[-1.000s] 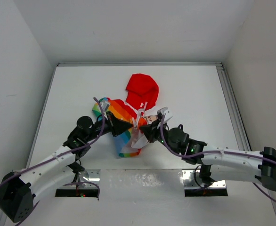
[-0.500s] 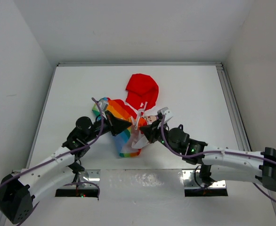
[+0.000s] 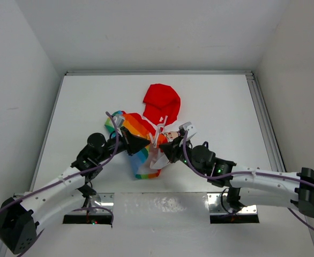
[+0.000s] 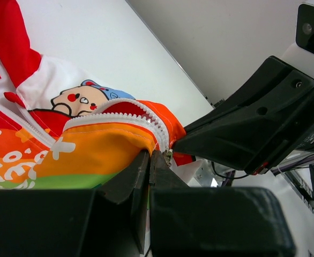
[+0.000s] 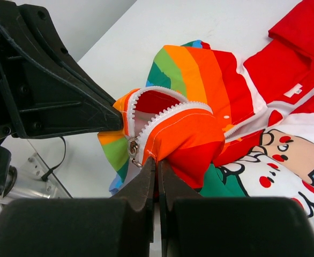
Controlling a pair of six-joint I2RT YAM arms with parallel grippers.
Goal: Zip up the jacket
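The jacket (image 3: pixel 161 101) lies bunched at the middle of the table, red hood at the far side, rainbow panel (image 3: pixel 137 128) to the left. My left gripper (image 3: pixel 149 142) is shut on the orange hem of one front edge (image 4: pixel 114 144), right beside the white zipper teeth (image 4: pixel 119 119). My right gripper (image 3: pixel 162 149) is shut on the other orange-red front edge (image 5: pixel 192 134). The two grippers' tips nearly touch, facing each other. The metal zipper slider (image 5: pixel 131 147) hangs at the bottom of the teeth, just left of my right fingertips (image 5: pixel 149 171). A cartoon print (image 5: pixel 293 152) shows on the white front.
A metal rail (image 3: pixel 261 118) runs along the table's right edge. White walls close in the table on the left, far and right sides. The arms' base plates (image 3: pixel 87 217) (image 3: pixel 234 214) sit at the near edge.
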